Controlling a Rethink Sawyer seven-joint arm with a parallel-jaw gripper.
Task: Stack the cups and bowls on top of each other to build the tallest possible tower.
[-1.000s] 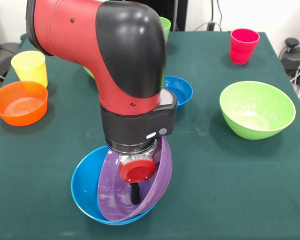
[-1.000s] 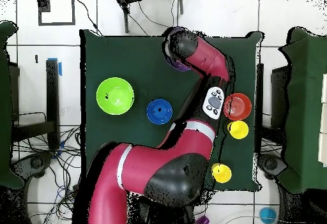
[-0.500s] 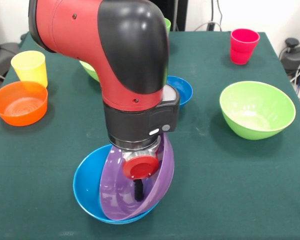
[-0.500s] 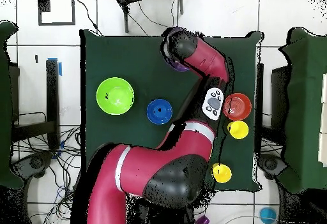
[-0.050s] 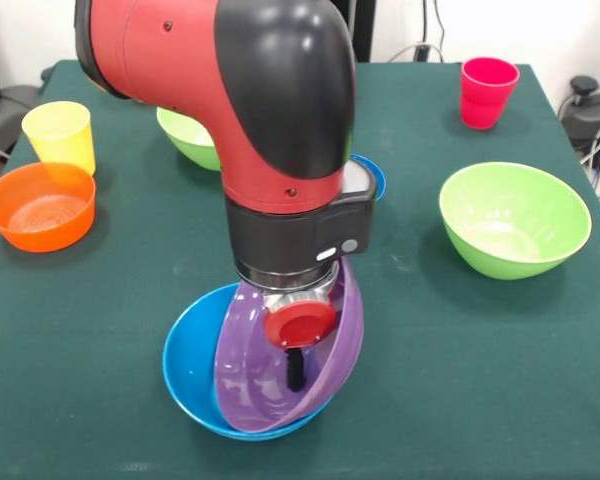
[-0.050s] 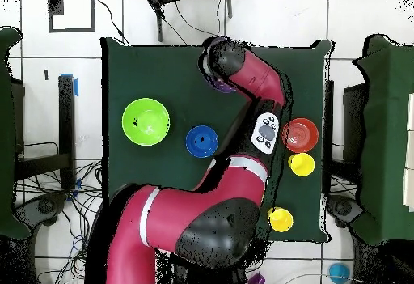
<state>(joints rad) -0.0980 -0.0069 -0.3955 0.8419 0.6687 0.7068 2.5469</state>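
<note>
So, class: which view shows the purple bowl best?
The front view: the purple bowl shows tilted inside the blue bowl, with the arm's tool reaching into it. In the overhead view the arm covers it; only a purple sliver shows.

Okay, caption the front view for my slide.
Robot arm's claw reaching into tilted purple bowl nested in blue bowl.

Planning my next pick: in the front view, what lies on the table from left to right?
Orange bowl → yellow cup → large blue bowl with the purple bowl tilted inside it → big light green bowl. The red cup overlaps that bowl's span.
</note>
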